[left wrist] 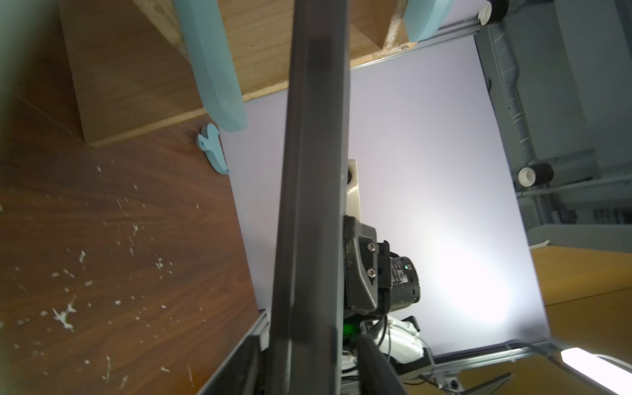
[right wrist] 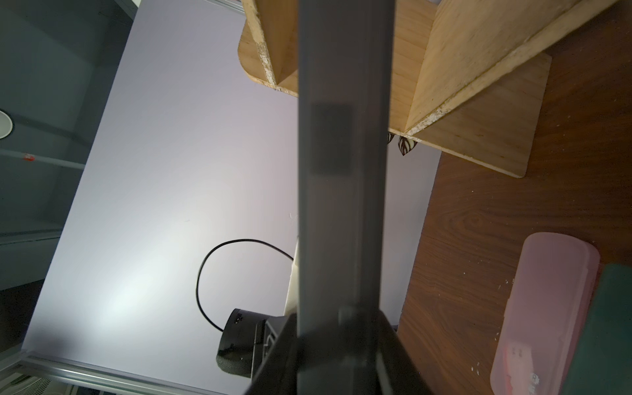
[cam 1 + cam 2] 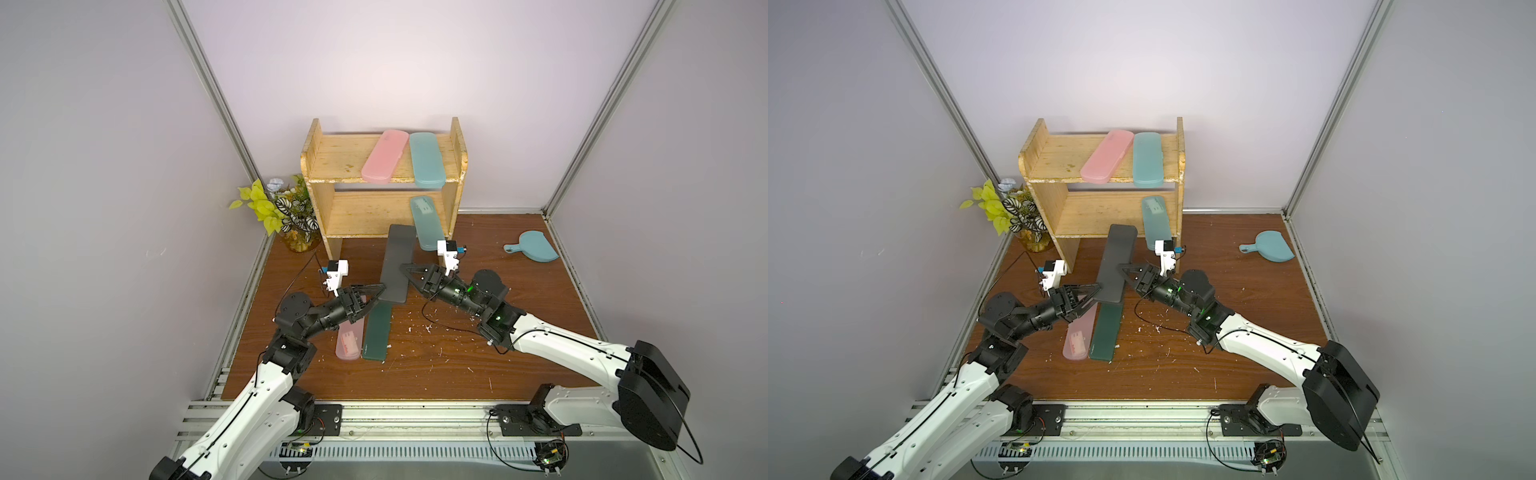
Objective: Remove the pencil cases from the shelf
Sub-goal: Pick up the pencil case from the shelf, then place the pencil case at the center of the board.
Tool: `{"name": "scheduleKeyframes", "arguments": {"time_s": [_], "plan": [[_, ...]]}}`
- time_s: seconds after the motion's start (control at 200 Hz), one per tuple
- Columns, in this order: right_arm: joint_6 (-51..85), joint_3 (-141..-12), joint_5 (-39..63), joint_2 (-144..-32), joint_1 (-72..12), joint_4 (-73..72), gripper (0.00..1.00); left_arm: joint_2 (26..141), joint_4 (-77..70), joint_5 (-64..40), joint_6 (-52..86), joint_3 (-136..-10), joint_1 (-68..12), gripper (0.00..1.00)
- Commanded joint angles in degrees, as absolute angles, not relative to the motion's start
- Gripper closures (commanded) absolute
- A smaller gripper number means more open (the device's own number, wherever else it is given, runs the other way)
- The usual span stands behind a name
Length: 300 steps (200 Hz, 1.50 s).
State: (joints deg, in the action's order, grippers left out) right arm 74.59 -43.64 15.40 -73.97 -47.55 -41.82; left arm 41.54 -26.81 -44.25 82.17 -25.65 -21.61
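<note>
The black pencil case (image 3: 397,262) hangs tilted between my two grippers, its far end reaching over the front edge of the shelf's (image 3: 332,166) lower board. My right gripper (image 3: 405,268) is shut on its right edge. At the case's near left edge my left gripper (image 3: 382,289) stands open, fingers spread on either side of it. A pink case (image 3: 384,156) and a teal case (image 3: 426,158) lie on the top board. Another teal case (image 3: 424,222) overhangs the lower board. A pink case (image 3: 349,340) and a dark green case (image 3: 377,330) lie on the table under my left arm.
A potted plant (image 3: 282,212) stands left of the shelf against the wall. A teal dustpan (image 3: 534,247) lies at the back right of the brown table (image 3: 498,353). White flecks are scattered across the wood. Walls close in the left, back and right sides.
</note>
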Motion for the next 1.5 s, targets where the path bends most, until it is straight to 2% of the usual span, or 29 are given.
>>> {"name": "scheduleKeyframes", "arguments": {"time_s": [0.0,0.08,0.25,0.676,1.006,1.496], "plan": [[73.2,-42.3,14.8,-71.8,-47.6,-42.7,0.76,40.5,-25.6,-42.6,80.7,-26.3,-22.0,0.32],[71.8,-41.0,14.3,-70.6,-47.6,-40.2,0.76,40.2,-23.2,-41.3,79.5,-26.7,-22.0,0.18],[66.9,-38.1,12.6,-67.4,-47.8,-30.3,0.76,38.6,-11.1,-35.9,74.5,-29.1,-21.9,0.07],[64.4,-25.9,6.9,-64.7,-51.5,-29.8,0.77,32.0,11.1,-19.8,69.5,-32.1,-21.7,0.03],[66.0,-23.8,5.5,-71.7,-53.8,-36.7,0.77,29.2,14.7,-16.9,71.3,-31.9,-21.6,0.03],[71.1,-25.3,8.4,-85.1,-54.7,-47.4,0.79,27.1,16.9,-15.8,72.6,-32.0,-21.6,0.04]]}}
